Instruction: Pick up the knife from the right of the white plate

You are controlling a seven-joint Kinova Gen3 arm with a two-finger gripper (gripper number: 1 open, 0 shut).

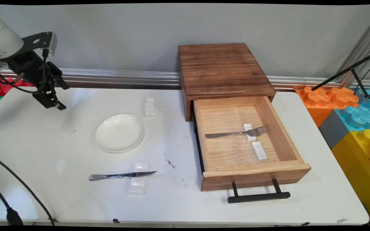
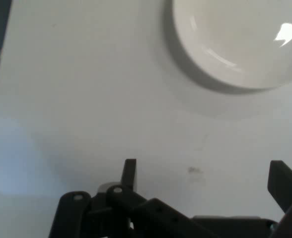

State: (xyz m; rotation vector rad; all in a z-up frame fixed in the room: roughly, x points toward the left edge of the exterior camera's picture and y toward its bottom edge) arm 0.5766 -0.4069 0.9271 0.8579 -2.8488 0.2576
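Note:
My black gripper (image 1: 56, 104) hangs above the table's far left part, open and empty. In the hand view its two fingers (image 2: 129, 172) stand wide apart over bare white table, gripper midpoint (image 2: 205, 173). The nearest thing is a white plate (image 1: 120, 132), to the gripper's right and nearer the front; the hand view shows that plate (image 2: 240, 44) at its upper right. A knife (image 1: 120, 175) lies across a clear rest (image 1: 138, 183) near the front. A fork (image 1: 236, 133) lies on a white rest (image 1: 249, 132) inside the open wooden drawer (image 1: 252, 175).
A wooden box (image 1: 220, 67) holds the drawer, whose black handle (image 1: 258, 196) juts toward the front edge. A second white rest (image 1: 259, 150) lies in the drawer, another (image 1: 150, 106) behind the plate. Coloured foam blocks (image 1: 348, 109) stand at the right. Black cables (image 1: 11, 192) hang at the front left.

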